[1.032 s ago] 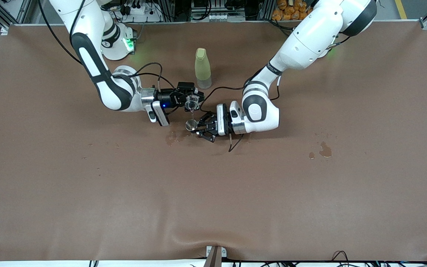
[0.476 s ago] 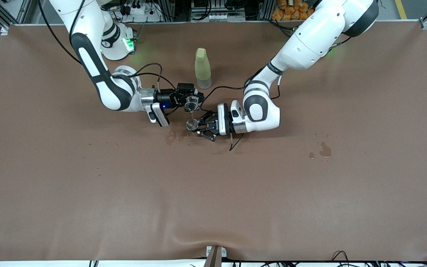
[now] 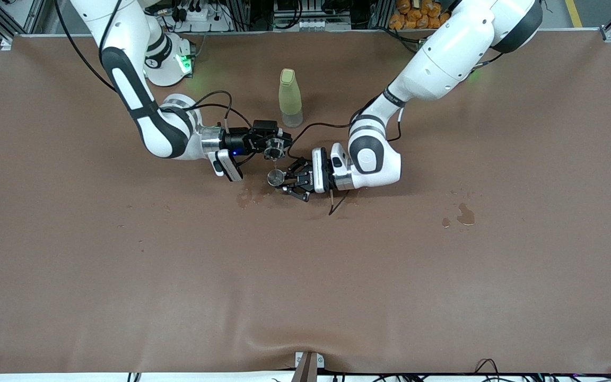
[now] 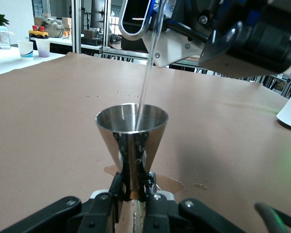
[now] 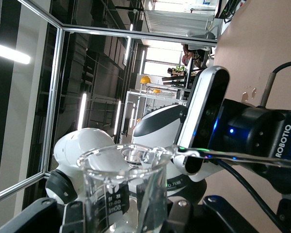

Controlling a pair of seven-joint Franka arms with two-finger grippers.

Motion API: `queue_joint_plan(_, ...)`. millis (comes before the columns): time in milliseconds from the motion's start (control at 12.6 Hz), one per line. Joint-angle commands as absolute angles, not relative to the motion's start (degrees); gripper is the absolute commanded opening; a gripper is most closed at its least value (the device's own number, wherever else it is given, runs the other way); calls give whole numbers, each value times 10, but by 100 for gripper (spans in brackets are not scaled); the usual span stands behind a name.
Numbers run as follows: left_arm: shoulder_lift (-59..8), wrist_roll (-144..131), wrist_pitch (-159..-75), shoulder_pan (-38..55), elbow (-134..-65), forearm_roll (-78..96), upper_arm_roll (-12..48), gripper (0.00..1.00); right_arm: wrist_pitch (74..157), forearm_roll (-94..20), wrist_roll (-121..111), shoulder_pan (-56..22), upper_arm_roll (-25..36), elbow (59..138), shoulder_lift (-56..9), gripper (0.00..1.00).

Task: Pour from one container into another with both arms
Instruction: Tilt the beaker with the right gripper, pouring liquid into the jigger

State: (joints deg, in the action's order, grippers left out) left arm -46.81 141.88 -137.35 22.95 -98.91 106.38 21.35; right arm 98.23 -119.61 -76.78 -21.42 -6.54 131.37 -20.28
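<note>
Both tools have shifted only slightly since the earlier frames, the pour staying in progress. "ROBOTIQ" reads in white on the black body of the left tool as seen from the right wrist view; faint printed graduation marks show on the glass cup (image 5: 123, 191), too small to read.

Right tool (image 3: 272, 144): clenched on the glass cup (image 3: 275, 145), which is clear, tipped on its side, and held over the bench (image 3: 305, 276) near the middle, just above the jigger (image 3: 275, 178). A thin clear stream runs from the cup's lip down into the jigger's bowl.

Left tool (image 3: 287, 181): its fingers (image 4: 117, 187) are clamped on the narrow waist of the jigger (image 4: 132, 141), holding it upright just over the bench below the cup. The jigger is polished silver metal, hourglass-shaped, its upper cone open and catching the stream.

Dark wet stains (image 3: 245, 198) mark the brown bench covering beside the jigger, with further stains (image 3: 464, 214) toward the left arm's end. A yellow-green bottle (image 3: 290, 97) with a clear base stands upright on the bench, farther from the front camera than both tools.
</note>
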Motion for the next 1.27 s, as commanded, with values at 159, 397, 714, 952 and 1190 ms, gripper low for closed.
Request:
queue_joint_plan(159,-449,1435,-1374,222,-1007,1085,221,0,977,-1213,-732,-220,-63,1308,-206,0)
queue_joint_plan(397,-449,1435,-1375,222,-1007,1085,221,0,969,-1214,-697,-218,-63,1308,-206,0)
queue_joint_plan(714,-449,1435,-1375,221,-1007,1085,221,0,967,-1214,-682,-218,-63,1309,-206,0)
queue_joint_plan(952,-449,1435,-1375,221,-1010,1085,221,0,967,-1214,-665,-217,-63,1309,-206,0)
queue_joint_plan(1190,-446,1435,-1375,221,-1015,1085,221,0,966,-1214,-636,-216,-63,1309,-206,0)
